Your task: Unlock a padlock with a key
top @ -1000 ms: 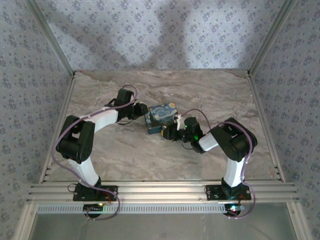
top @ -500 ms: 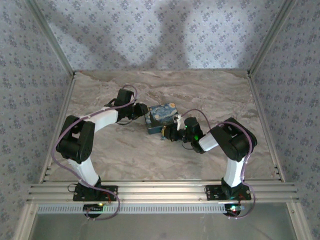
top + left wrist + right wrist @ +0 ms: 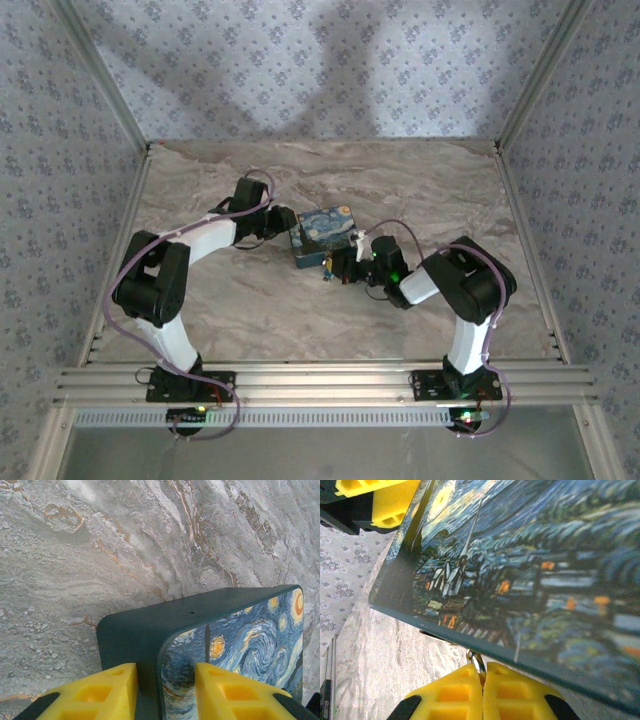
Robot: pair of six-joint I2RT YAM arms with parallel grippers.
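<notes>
Padlock [image 3: 477,661] at the starry-print box [image 3: 545,575] edge, pinched by right pincer [image 3: 482,672].

Place: robot test cell, lab-type.
Table [image 3: 260,320]: marble-pattern top.
Walls [image 3: 300,70]: floral-print panels left, far, right.
Frame: aluminium posts [image 3: 105,80] at far corners; aluminium rails [image 3: 330,385] along near edge.
Fixtures: left arm [image 3: 165,290], right arm [image 3: 470,300], bolted to rails.

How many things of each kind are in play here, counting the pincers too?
blue starry-night box: 1
small silvery metal piece, too small to tell what it is: 1
pincers: 2, the left pincer astride the box, the right pincer pinching the metal piece
Total: 4
</notes>
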